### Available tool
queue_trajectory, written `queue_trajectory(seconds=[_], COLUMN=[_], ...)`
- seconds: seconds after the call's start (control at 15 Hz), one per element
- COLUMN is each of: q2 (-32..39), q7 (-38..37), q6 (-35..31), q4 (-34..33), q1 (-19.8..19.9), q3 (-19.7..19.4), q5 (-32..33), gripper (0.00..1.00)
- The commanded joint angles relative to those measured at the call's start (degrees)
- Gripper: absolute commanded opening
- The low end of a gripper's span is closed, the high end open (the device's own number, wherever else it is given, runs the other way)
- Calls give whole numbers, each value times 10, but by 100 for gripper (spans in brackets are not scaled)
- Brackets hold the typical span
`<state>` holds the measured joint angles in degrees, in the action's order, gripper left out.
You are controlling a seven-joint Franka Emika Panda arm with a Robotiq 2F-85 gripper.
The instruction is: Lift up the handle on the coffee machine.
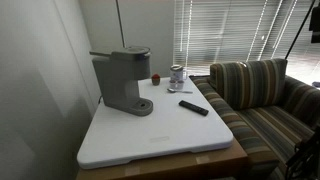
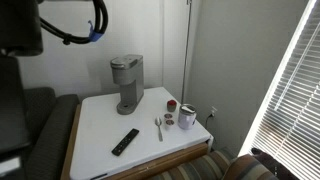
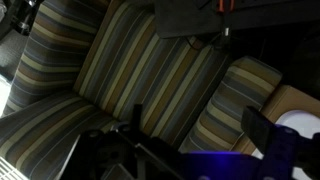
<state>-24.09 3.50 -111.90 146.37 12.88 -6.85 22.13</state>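
In an exterior view, the coffee machine (image 1: 125,80) stands on the desk (image 1: 150,135), its handle (image 1: 126,52) seemingly down. In an exterior view, my arm (image 2: 20,30) is well apart from it. Wrist view: striped couch (image 3: 130,60); fingers (image 3: 265,130) dark, apart or together I cannot tell. I judge this step 1, the approach: swing over, reach the handle.

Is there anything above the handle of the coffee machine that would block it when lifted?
Nothing visible does. In both exterior views the space above the handle of the coffee machine is free; the metal cup and black remote sit lower, aside.

The coffee machine (image 2: 126,85) stands on the white table (image 2: 95,130), its handle (image 2: 124,63) apparently down, 1 black remote (image 2: 125,141) in front.
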Motion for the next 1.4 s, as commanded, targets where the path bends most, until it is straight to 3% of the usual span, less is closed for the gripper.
queue_trajectory(seconds=[0.0,0.53,0.6,0.67,1.0,1.13,1.33], q2=[0,102,122,73,76,90,115], q7=[-2,107,136,92,90,110,161], q6=[3,-160,-179,-152,-169,-199,-273], q4=[-1,-61,-73,-41,-39,-48,-67], q1=[-7,-71,-78,-62,-66,-80,-117], q3=[-6,-27,-19,-14,-16,-24,-32], q5=[2,-121,-109,-101,-113,-158,-290], gripper=[100,100,100,100,100,100,100])
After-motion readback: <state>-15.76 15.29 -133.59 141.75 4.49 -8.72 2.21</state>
